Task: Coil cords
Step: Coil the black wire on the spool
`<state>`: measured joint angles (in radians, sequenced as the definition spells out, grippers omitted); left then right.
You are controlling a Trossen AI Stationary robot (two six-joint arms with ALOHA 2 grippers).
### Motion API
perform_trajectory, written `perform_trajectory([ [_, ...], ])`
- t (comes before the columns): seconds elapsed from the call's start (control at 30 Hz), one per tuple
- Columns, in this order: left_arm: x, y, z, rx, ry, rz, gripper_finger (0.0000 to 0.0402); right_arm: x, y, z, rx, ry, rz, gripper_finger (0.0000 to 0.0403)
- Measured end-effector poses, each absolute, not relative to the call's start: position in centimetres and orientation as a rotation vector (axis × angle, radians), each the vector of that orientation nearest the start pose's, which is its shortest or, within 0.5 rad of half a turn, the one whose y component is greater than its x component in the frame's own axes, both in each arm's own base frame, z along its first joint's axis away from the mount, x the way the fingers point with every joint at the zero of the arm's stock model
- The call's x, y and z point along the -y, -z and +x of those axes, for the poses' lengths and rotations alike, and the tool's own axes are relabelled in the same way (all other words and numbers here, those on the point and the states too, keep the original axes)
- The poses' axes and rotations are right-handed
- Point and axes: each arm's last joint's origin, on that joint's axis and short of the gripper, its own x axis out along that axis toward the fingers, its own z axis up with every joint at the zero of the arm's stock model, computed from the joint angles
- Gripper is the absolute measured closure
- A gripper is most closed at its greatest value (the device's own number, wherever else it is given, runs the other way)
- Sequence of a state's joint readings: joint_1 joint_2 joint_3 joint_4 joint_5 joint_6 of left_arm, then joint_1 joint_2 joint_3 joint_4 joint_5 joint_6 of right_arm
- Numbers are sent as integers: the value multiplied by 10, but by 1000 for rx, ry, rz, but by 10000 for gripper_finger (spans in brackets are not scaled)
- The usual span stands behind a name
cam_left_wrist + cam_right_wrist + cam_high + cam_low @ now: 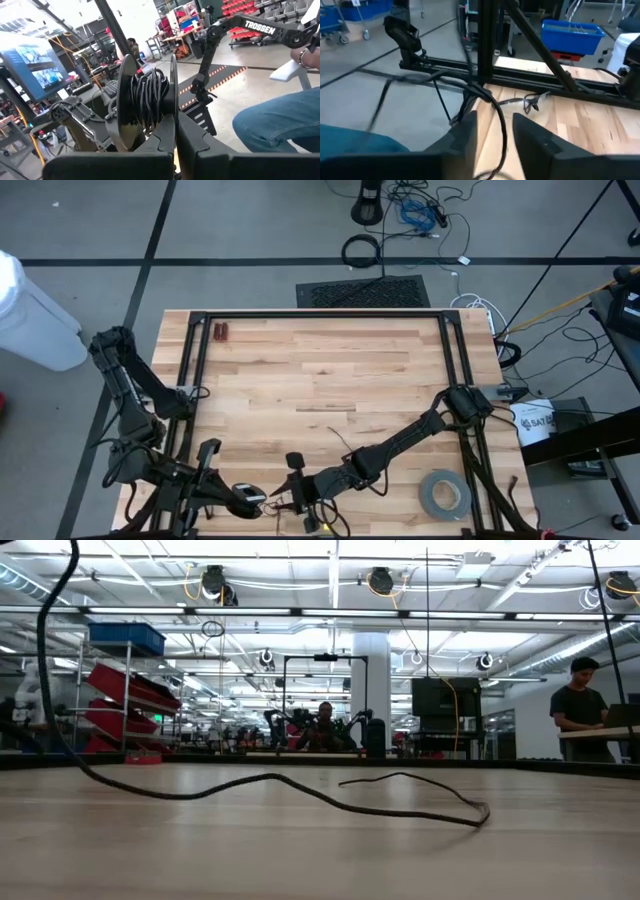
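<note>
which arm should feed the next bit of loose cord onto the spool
Right. Its gripper straddles the cord, jaws apart, while the left gripper is shut holding the spool.

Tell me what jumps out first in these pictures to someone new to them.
At the table's near edge both arms meet: the left claw is shut on a spool wound with thin black cord. The right claw stands open beside it, a loose strand running between its fingers. A grey tape roll lies near the right front corner, and a loose length of cord trails across the wood.
</note>
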<state>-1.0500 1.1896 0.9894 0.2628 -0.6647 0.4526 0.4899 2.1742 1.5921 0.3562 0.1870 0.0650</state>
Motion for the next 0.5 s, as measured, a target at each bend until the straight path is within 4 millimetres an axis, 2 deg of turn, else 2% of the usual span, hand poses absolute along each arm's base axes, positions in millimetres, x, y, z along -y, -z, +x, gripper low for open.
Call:
perform_trajectory([
  [0.17,221,-364,146,128,368,399,398,-231,-209,443,-278,-292,-30,387],
  [0.5,223,-373,120,143,321,380,398,-229,-192,437,-463,-280,-58,402],
])
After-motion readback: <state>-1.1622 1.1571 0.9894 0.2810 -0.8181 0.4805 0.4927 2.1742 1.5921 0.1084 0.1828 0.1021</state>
